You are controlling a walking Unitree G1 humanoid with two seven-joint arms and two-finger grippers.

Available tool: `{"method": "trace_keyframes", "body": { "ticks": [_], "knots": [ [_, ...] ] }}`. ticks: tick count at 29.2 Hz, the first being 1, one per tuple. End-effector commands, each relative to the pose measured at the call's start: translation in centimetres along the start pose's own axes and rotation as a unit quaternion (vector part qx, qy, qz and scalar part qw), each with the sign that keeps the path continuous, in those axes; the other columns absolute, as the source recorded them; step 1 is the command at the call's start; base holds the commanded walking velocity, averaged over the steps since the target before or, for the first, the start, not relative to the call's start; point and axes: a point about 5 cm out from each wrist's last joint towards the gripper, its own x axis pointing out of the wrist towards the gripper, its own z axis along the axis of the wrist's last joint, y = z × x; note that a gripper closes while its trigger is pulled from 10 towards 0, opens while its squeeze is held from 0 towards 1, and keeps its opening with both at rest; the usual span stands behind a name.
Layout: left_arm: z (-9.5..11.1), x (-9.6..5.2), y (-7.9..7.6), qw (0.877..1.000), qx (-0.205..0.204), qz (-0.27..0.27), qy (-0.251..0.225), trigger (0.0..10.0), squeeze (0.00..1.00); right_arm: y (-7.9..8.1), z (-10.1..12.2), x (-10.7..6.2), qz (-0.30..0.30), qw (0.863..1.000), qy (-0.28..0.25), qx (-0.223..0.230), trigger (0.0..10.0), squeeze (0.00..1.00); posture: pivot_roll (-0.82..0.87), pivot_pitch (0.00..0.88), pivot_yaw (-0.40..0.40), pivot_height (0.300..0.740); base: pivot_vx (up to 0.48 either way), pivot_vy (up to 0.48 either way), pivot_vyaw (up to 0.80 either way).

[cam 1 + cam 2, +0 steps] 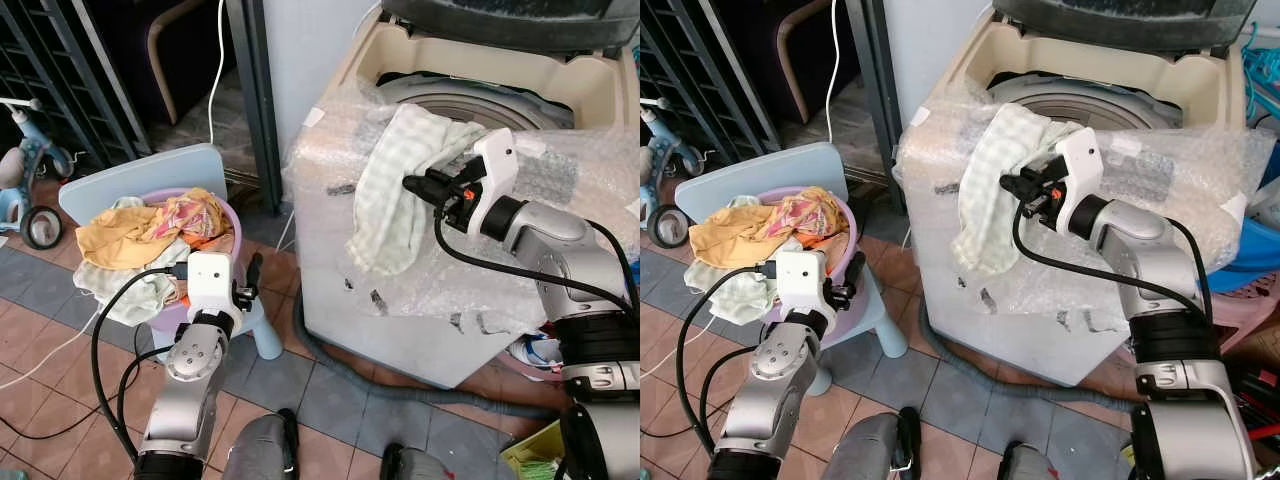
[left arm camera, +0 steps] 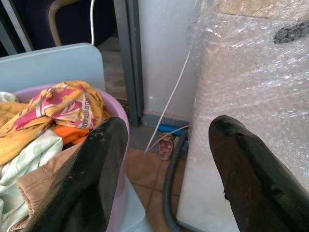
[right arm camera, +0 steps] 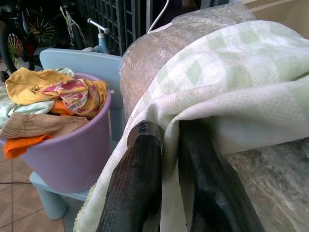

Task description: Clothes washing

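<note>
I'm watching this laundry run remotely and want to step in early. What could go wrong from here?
1. The right gripper pinches only a fold of the green checked cloth; most of it drapes down the washing machine's bubble-wrapped front, so it may slip free or drag when lifted toward the drum.
2. The purple basket sits heaped on a small blue chair; the open left gripper beside its rim could nudge it off.

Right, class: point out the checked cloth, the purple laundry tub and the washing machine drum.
checked cloth (image 1: 395, 190), left eye view, middle of the hanging fold.
purple laundry tub (image 3: 72, 154), right wrist view, outer wall.
washing machine drum (image 1: 1110, 103), right eye view, inner metal rim.
</note>
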Motion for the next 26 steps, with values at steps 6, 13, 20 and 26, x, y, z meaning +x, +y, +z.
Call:
{"method": "trace_keyframes", "body": {
  "ticks": [6, 13, 20, 26],
  "knots": [
    [0.0, 0.1, 0.2, 1.000, 0.006, 0.001, 0.003, 10.0, 0.00, -4.3, 2.3, -3.0, -0.109, 0.993, -0.028, -0.045, 10.0, 1.00, -0.03, 0.056, 0.054, 0.740, 0.000, 0.000, 0.00],
    [-0.2, 0.0, 0.2, 1.000, 0.004, 0.000, 0.007, 10.0, 0.00, -3.7, -3.3, -6.2, -0.045, 0.988, 0.140, -0.035, 10.0, 1.00, -0.04, 0.059, 0.053, 0.740, 0.000, 0.000, 0.00],
    [-0.2, 0.1, 0.2, 1.000, 0.006, -0.005, 0.008, 10.0, 0.00, -2.3, -5.7, -7.2, -0.027, 0.988, 0.150, -0.004, 10.0, 1.00, -0.05, 0.058, 0.061, 0.740, 0.000, 0.000, 0.00],
    [-0.2, 0.2, 0.2, 1.000, 0.008, -0.005, 0.008, 10.0, 0.00, -5.9, -2.0, -6.7, -0.216, 0.976, 0.021, -0.030, 10.0, 1.00, -0.05, 0.055, 0.063, 0.740, 0.000, 0.000, 0.00]
  ]
}}
